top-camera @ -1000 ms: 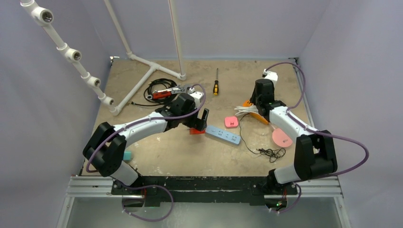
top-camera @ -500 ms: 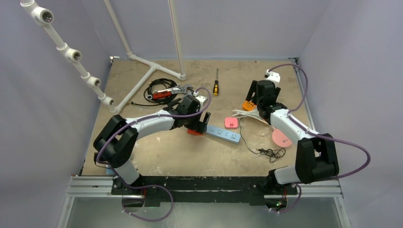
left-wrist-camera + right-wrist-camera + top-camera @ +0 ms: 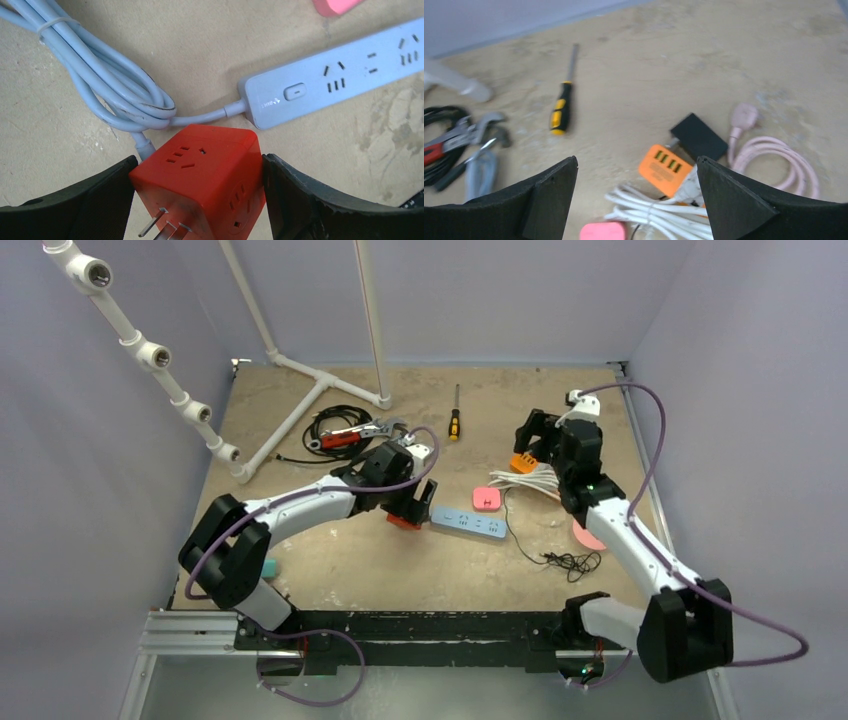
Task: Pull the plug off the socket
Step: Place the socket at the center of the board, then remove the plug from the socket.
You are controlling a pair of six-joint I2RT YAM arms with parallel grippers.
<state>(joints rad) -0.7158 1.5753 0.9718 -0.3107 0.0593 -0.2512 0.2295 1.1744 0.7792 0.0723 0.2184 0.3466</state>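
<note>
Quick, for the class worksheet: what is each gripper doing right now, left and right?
Left gripper: closed on the red cube adapter.
Right gripper: open, holding nothing.

Lab cell — w/ PVC pipes (image 3: 155,355), screwdriver (image 3: 454,423)

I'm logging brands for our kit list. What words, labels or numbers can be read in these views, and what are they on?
Strip: one small printed mark beside its switch, too small and blurred to read.
Red cube in the left hand: no text, only socket slots.
Everything else: no text can be read.
</note>
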